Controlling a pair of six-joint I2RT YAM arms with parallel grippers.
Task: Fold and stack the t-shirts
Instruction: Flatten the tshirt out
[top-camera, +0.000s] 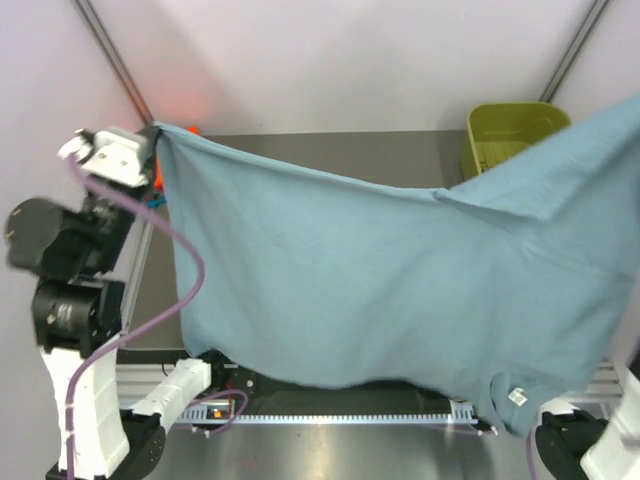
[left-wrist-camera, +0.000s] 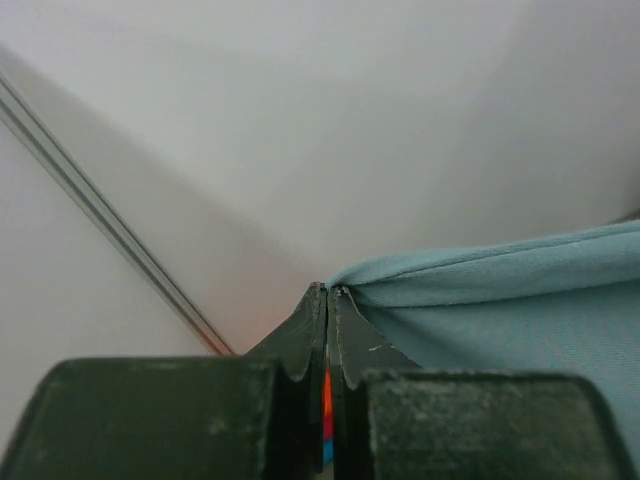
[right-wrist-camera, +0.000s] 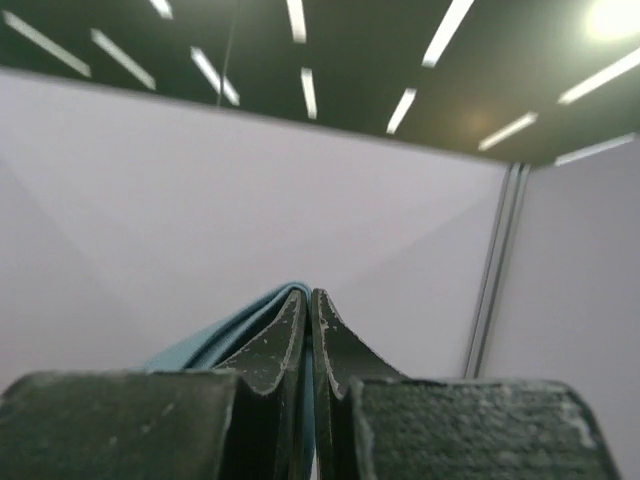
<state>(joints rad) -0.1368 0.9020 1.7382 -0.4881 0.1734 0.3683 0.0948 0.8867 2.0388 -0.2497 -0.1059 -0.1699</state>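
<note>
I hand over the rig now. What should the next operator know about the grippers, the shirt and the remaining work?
Left gripper: shut on one corner of the grey-blue t-shirt.
Right gripper: shut on the opposite edge.
The shirt hangs spread in the air between the two grippers; green basket behind it, far right.
Done: picked up and spread.
Left: lay flat, fold, stack.

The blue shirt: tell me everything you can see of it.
The shirt is a large grey-blue tee of soft cloth, hung spread above the table, sagging in the middle. The left gripper pinches its top left corner, the right gripper its other end. A white tag shows at its lower right. In the top view it hides part of the basket.
</note>
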